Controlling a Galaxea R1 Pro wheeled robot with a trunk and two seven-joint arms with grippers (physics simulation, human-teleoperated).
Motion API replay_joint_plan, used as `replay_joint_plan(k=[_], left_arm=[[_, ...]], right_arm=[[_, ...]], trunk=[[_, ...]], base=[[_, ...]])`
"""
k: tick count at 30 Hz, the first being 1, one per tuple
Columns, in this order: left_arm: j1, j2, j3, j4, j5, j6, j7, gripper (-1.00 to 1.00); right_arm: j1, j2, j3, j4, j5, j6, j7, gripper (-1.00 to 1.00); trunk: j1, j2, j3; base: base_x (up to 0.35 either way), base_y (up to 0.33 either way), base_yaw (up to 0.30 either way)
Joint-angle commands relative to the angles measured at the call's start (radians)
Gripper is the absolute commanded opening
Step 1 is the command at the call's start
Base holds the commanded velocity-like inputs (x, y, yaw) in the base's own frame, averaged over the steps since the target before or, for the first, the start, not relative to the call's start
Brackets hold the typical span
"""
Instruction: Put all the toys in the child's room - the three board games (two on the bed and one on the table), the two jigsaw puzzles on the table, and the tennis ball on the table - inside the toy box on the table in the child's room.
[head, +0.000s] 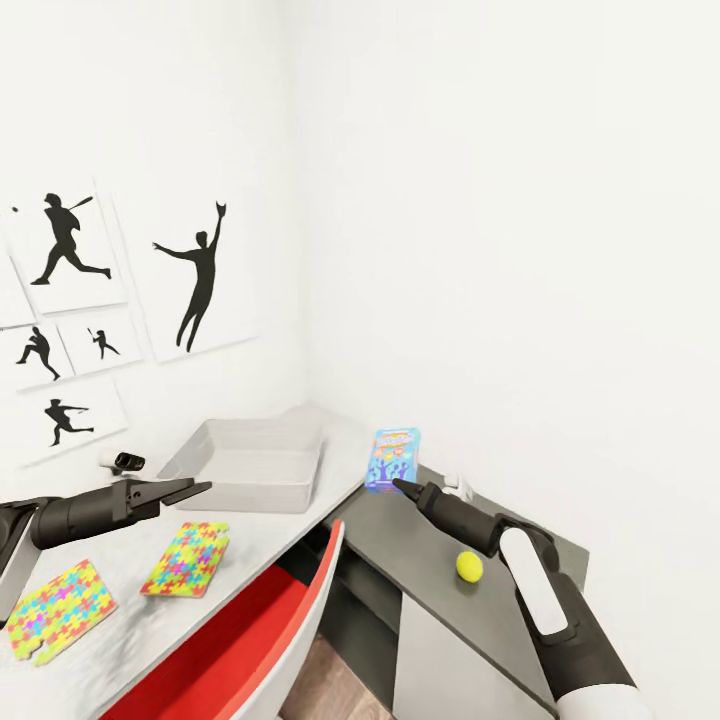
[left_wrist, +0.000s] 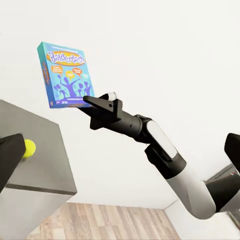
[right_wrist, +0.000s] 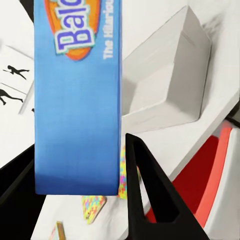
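A blue board game (head: 393, 457) is held upright off the surface, my right gripper (head: 402, 486) shut on its lower edge. In the right wrist view the box (right_wrist: 77, 100) sits between both fingers (right_wrist: 147, 190). The left wrist view shows it (left_wrist: 65, 75) at my right gripper's (left_wrist: 96, 102) tip. The toy box (head: 250, 466) stands on the table (head: 130, 560) in the corner. My left gripper (head: 195, 489) hovers open beside it, above two jigsaw puzzles (head: 187, 558) (head: 55, 610). The tennis ball (head: 469, 566) rests on a dark grey top under my right arm.
A red-and-white chair (head: 255, 635) is pushed against the table's front edge. Black baseball silhouettes (head: 200, 275) hang on the left wall. A small white-and-black object (head: 122, 461) sits left of the toy box. White walls close the corner; wood floor (left_wrist: 115, 222) lies below.
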Motion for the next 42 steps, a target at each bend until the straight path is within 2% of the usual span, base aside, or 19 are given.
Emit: replay_joint_plan(k=[1,25,35,42], left_arm=[[0.000,0.000,0.000,0.000,0.000,0.011,-0.003,1.00],[0.000,0.000,-0.002,0.000,0.000,0.012,-0.003,1.00],[0.000,0.000,0.000,0.000,0.000,0.012,-0.003,1.00],[0.000,0.000,0.000,0.000,0.000,0.011,-0.003,1.00]], right_arm=[[0.000,0.000,-0.001,0.000,-0.003,0.005,0.003,-1.00],[0.000,0.002,-0.001,0.001,-0.002,0.004,0.002,-1.00],[0.000,0.001,-0.002,0.002,0.005,0.004,0.002,-1.00],[0.000,0.000,-0.002,0.001,0.009,0.005,0.003,-1.00]], trunk=[[0.001,-0.001,0.000],[0.001,-0.001,0.000],[0.001,-0.001,0.000],[0.001,-0.001,0.000]], base=[[0.217,-0.155,0.293],[0.131,-0.026,0.292],[0.169,0.090,0.292],[0.203,0.017,0.099]])
